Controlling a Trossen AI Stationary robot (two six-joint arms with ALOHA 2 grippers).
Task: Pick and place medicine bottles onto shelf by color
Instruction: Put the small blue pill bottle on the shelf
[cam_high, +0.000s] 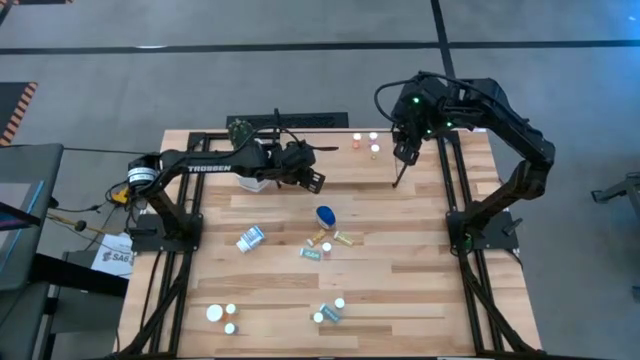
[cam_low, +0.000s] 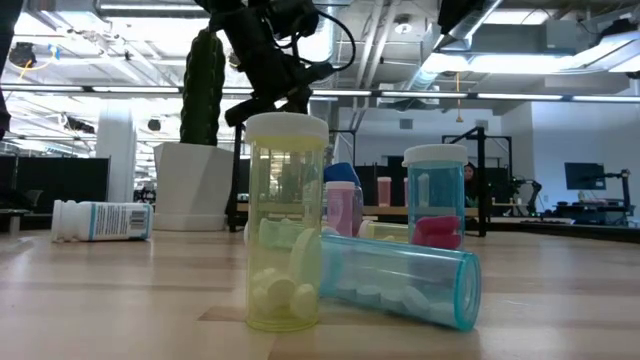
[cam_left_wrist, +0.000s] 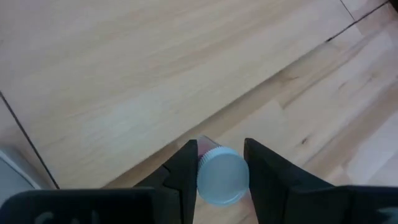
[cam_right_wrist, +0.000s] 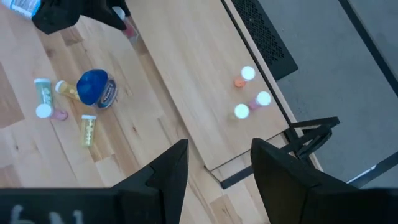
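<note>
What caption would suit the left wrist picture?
Left gripper clamps a white-capped bottle above the light wooden shelf board.

The large rounded bottle (cam_right_wrist: 94, 88) near the table's middle is deep blue with a pale printed label. In the low view, the upright translucent yellow bottle (cam_low: 287, 222) has a cream cap, and the teal see-through bottle (cam_low: 398, 282) lying beside it holds pale tablets. Behind stands a teal bottle (cam_low: 435, 197) with pink contents. The light wooden shelf board (cam_right_wrist: 205, 81) carries three white-capped small bottles (cam_right_wrist: 250, 93), bodies orange, pinkish, and perhaps yellow-green. The cactus (cam_low: 203, 88) is dark green in a white pot (cam_low: 195, 186).
</note>
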